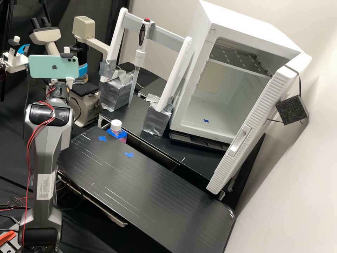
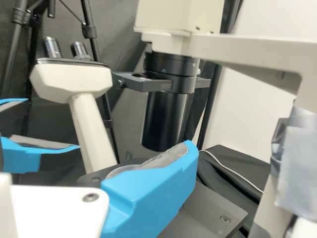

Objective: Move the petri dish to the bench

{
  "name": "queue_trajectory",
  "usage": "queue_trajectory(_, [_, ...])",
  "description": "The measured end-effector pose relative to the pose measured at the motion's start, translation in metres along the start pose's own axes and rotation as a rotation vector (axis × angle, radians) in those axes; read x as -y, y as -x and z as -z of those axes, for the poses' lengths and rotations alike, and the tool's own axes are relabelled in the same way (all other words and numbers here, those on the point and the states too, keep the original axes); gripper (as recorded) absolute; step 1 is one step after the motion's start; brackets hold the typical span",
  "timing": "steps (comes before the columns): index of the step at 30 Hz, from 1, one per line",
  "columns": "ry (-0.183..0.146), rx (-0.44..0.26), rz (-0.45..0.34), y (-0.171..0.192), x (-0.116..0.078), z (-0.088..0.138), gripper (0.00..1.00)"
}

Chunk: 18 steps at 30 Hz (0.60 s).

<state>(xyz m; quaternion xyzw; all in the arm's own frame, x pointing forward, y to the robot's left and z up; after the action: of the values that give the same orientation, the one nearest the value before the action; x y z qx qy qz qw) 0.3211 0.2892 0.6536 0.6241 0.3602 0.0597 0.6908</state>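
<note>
In the high view my gripper point(image 1: 83, 69) is behind the phone at the microscope, one blue finger showing at the phone's right edge. The clear petri dish point(image 1: 80, 78) lies on the microscope's black stage just below that finger. The wrist view has my gripper point(image 2: 133, 148) open, its near blue finger covering much of the stage. A thin curved rim of the petri dish point(image 2: 122, 171) shows behind this finger; the rest is hidden, and whether it lies between the fingers I cannot tell. The black bench point(image 1: 140, 182) stretches across the foreground, bearing two blue tape crosses.
The microscope's black cylinder point(image 2: 166, 119) hangs above the stage. A pipette point(image 1: 139, 58) stands in a white frame to the right. Behind the bench are a capped bottle point(image 1: 116, 125) and an open white incubator point(image 1: 214, 109). Another gripper's white body point(image 1: 14, 61) is at the left edge.
</note>
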Motion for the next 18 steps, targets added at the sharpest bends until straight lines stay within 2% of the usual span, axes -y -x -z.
queue_trajectory(2, [-0.005, 0.014, 0.005, -0.006, 0.001, -0.006, 1.0])
queue_trajectory(7, [-0.06, 0.073, 0.033, -0.019, 0.006, -0.025, 1.0])
queue_trajectory(10, [-0.107, 0.102, 0.046, -0.026, 0.009, -0.035, 1.0])
queue_trajectory(11, [-0.131, 0.114, 0.051, -0.029, 0.011, -0.039, 1.0])
queue_trajectory(15, [-0.187, 0.14, 0.064, -0.034, 0.011, -0.045, 1.0])
queue_trajectory(18, [-0.197, 0.137, 0.06, -0.037, 0.01, -0.045, 1.0])
